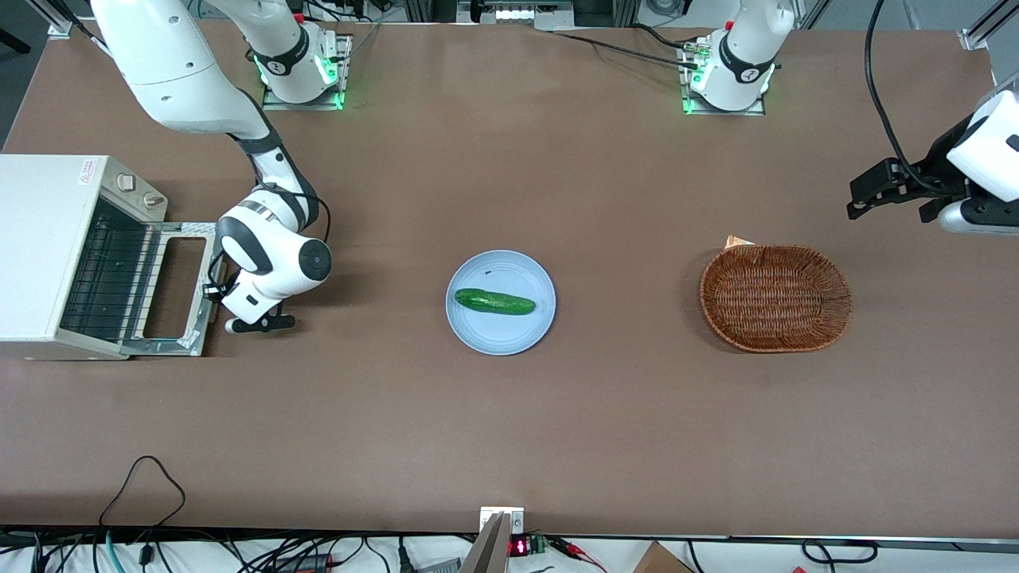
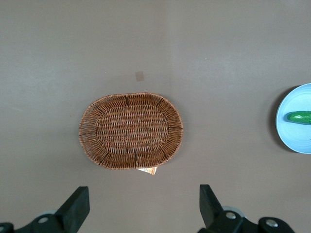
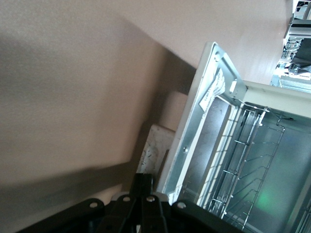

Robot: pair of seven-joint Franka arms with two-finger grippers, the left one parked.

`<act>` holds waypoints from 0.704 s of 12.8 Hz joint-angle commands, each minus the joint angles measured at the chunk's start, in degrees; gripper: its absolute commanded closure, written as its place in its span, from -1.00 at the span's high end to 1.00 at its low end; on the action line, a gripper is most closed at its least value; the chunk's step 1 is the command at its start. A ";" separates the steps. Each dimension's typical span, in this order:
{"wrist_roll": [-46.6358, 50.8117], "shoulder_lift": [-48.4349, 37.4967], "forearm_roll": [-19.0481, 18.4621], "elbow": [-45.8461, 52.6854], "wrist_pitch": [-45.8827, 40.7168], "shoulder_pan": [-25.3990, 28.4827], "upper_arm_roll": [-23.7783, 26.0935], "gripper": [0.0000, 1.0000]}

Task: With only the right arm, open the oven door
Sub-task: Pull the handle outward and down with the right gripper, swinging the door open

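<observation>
The cream-white toaster oven [image 1: 44, 239] stands at the working arm's end of the table. Its oven door [image 1: 177, 288] is folded down flat, bare metal inner frame facing up, and the wire rack inside shows. The right arm's wrist [image 1: 271, 263] hangs just beside the door's outer edge. Its black gripper [image 1: 267, 323] sits low over the table next to that edge, fingers shut together with nothing between them. In the right wrist view the shut gripper [image 3: 145, 185] points at the pale handle end [image 3: 154, 148] under the open door [image 3: 204, 121].
A light blue plate [image 1: 500, 338] with a green cucumber [image 1: 493, 302] lies mid-table. A brown wicker basket [image 1: 774, 297] lies toward the parked arm's end; it also shows in the left wrist view [image 2: 131, 130]. The oven's knob strip [image 1: 137, 192] adjoins the door.
</observation>
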 commanded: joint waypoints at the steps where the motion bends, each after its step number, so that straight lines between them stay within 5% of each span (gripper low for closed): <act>1: -0.60 0.31 0.39 0.66 -1.34 0.56 -0.48 -0.99; 6: -1.30 -0.13 9.60 2.16 -1.34 2.32 -0.48 -0.99; 9: -6.90 -3.37 18.64 2.95 -1.95 2.59 -0.48 -0.98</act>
